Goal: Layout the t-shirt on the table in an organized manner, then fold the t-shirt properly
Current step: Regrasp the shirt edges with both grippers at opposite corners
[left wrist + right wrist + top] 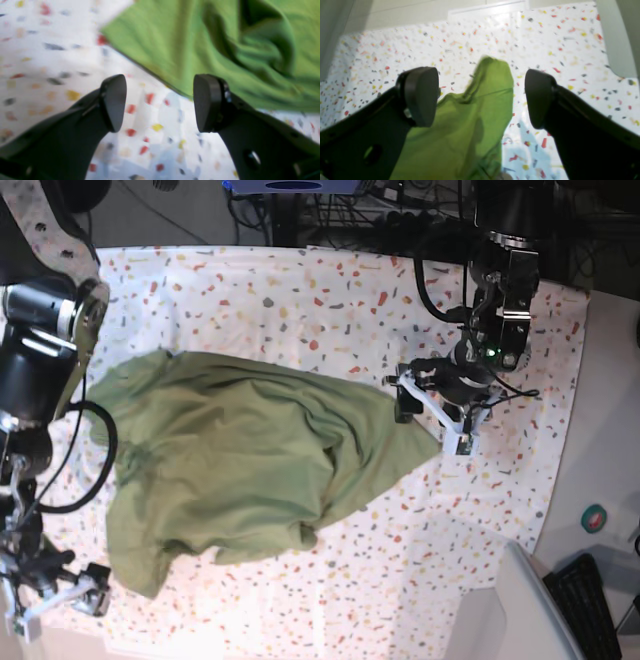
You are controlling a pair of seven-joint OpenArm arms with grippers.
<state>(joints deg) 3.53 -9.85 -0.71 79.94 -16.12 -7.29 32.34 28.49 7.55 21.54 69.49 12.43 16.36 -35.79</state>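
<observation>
The olive-green t-shirt (250, 460) lies crumpled and partly spread on the speckled table (300, 290). My left gripper (432, 420) is open and empty at the shirt's right tip. In the left wrist view it (160, 102) hovers over bare table (50, 62), with the shirt's edge (200, 45) just beyond the fingers. My right gripper (60, 605) is open at the front left, near the shirt's lower left corner. In the right wrist view it (480, 97) is open, with a flap of the shirt (470, 120) lying between and below its fingers, ungripped. The white tag is hidden.
A plain grey-white surface (610, 430) borders the table on the right, with a small teal round object (595, 517) and a black keyboard (595, 600). A pale box (505, 610) stands at the front right. Cables and dark equipment (330, 205) lie beyond the far edge.
</observation>
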